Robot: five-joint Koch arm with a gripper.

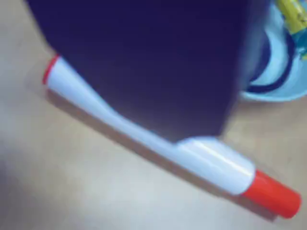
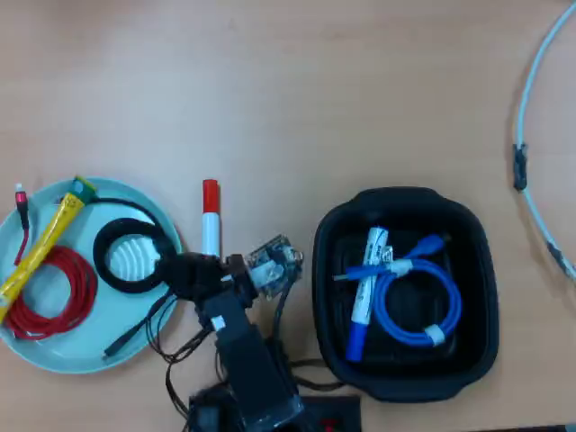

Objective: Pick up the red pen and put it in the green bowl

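From my overhead feed the red pen (image 2: 210, 219) is lying flat on the smooth tan wood-look table (image 2: 297, 81), red cap pointing to the top of the picture, white glossy barrel running down under the gripper (image 2: 184, 273); it sits just beside the right rim of the green bowl (image 2: 54, 360), not in it. The bowl's a shallow round pale mint dish, plate-like; inside it I've got a coiled red wire (image 2: 56, 292), a black cable loop (image 2: 135, 256) and a thin yellow tube (image 2: 40, 247) with a green tip.

The wrist cam is blurry; a big dark block of the gripper covers the middle of the barrel, and I honestly can't tell if the jaws are apart or clamped.

Off to the right in the overhead view there's a black rounded-square tub (image 2: 405, 378); it holds a blue-capped white marker (image 2: 364, 288) and a coiled blue cable (image 2: 418, 306).
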